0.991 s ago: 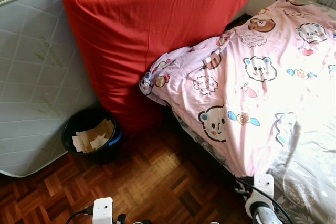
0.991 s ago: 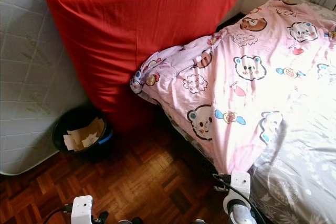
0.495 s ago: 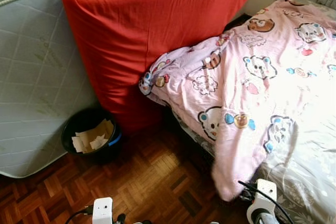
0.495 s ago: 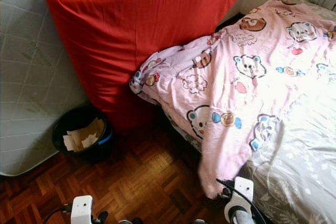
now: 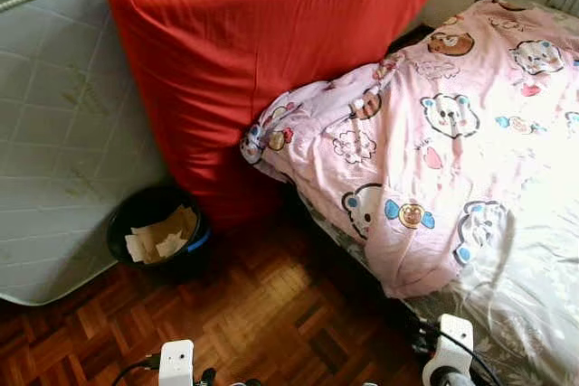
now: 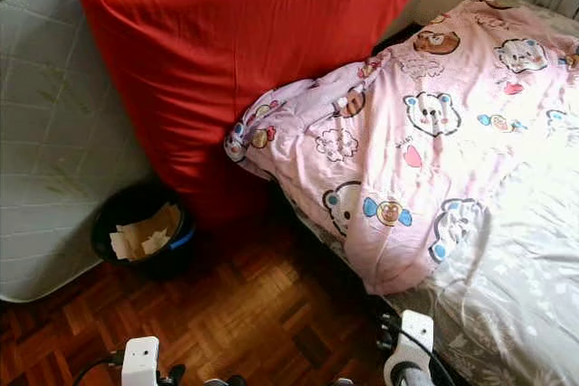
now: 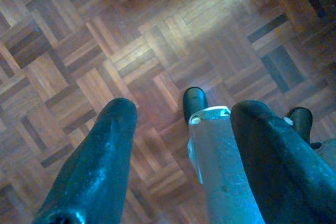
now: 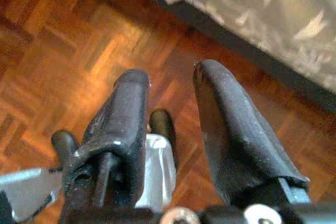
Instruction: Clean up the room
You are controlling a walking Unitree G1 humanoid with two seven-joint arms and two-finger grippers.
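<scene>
The pink quilt [image 5: 434, 142] lay rumpled across the bed [image 5: 534, 305], one corner hanging over the edge, so tidying the bed seemed underway; next probably called for regripping that corner. Both the left gripper [image 7: 184, 145] and right gripper [image 8: 170, 114] hung spread, empty. The black bin [image 5: 156, 234] held paper scraps [image 5: 161, 236].

You see a pink quilt [image 5: 434, 133] printed with cartoon bears, a grey floral sheet [image 5: 525, 296], a plain red mattress [image 5: 262, 61], a pale quilted mattress [image 5: 63, 133], a black bin [image 5: 156, 234] and reddish-brown parquet floor [image 5: 244, 323].
</scene>
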